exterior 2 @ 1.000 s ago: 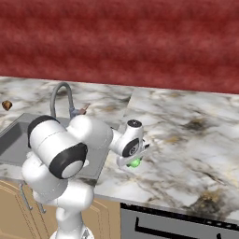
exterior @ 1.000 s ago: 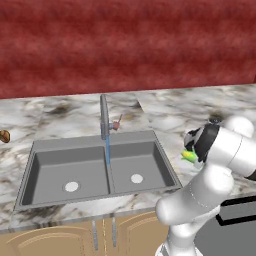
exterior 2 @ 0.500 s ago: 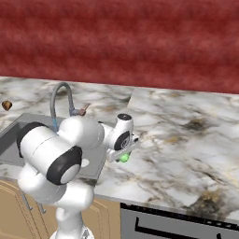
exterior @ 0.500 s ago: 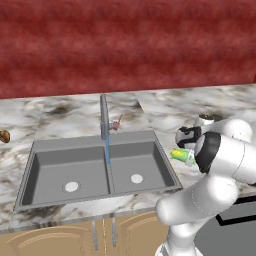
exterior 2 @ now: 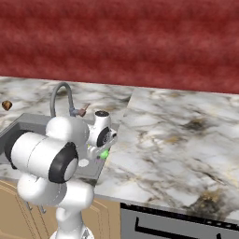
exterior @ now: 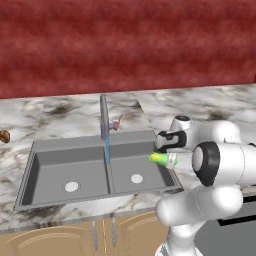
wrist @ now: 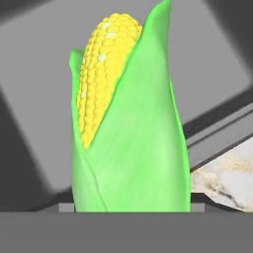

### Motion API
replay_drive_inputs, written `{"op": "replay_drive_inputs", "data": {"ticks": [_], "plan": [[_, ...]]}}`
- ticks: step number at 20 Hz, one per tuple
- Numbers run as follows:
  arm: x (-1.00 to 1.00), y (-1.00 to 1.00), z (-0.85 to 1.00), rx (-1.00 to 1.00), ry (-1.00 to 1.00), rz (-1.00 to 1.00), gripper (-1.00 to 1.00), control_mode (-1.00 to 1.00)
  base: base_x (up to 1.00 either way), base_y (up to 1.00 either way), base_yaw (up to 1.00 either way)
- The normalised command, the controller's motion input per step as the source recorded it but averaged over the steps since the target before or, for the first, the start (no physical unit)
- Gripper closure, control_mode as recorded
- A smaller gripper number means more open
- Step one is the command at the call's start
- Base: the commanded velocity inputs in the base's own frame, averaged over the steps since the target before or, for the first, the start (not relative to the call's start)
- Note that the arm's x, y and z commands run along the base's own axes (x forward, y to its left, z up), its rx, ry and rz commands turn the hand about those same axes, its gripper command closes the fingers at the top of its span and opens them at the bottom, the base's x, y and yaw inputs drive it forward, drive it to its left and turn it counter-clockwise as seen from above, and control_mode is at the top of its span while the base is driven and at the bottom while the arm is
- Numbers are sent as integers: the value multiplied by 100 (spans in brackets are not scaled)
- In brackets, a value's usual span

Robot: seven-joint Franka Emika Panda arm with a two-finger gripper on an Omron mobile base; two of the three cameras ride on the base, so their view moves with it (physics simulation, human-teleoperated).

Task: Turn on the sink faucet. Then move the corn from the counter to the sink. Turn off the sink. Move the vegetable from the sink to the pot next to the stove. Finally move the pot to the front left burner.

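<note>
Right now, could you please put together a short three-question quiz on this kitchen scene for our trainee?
1. True or false: water runs from the sink faucet.
2. What does the claw hold?
3. The corn hangs over: A) the sink's right basin, B) the stove, C) the counter.

Key: 1 true; 2 the corn; 3 A.

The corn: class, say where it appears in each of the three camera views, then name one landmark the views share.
Left base view: corn right of centre, over the sink's right basin edge.
Right base view: green tip lower left, beside the white arm.
Hand view: centre, upright.
Shared landmark: the grey sink.
</note>
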Motion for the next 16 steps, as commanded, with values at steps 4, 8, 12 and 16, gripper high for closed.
{"op": "replay_drive_inputs", "data": {"ticks": [4, 8, 12, 16], "plan": [[29, 59, -4, 3, 0, 16, 100, -100, 0, 0, 0], [29, 58, -13, 2, 0, 16, 100, -100, 0, 0, 0], [31, 49, -32, 0, 0, 11, 100, -100, 0, 0, 0], [36, 47, -41, 0, 0, 7, 100, -100, 0, 0, 0]]}}
